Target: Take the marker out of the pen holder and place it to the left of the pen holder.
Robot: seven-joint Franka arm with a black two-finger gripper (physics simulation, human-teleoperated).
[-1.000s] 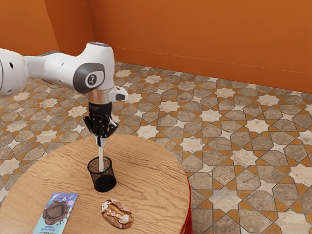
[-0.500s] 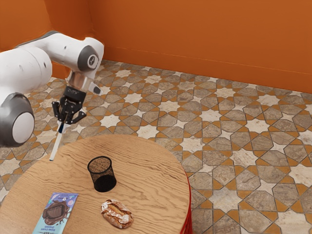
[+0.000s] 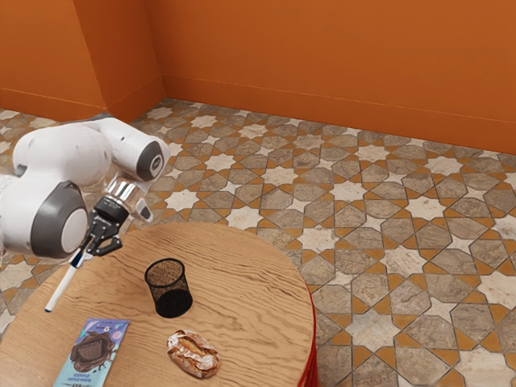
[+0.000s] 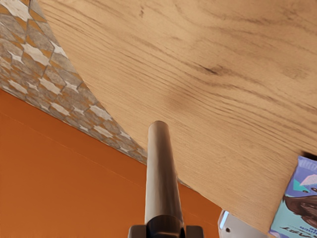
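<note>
Pinched in the gripper (image 3: pixel 81 253), the marker (image 3: pixel 64 285) has been carried from the pen holder (image 3: pixel 172 301) and tilted further; placement remains.

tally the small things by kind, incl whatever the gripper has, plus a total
marker: 1, held in the gripper
pen holder: 1
chocolate bar: 1
bread: 1
total: 4
</note>
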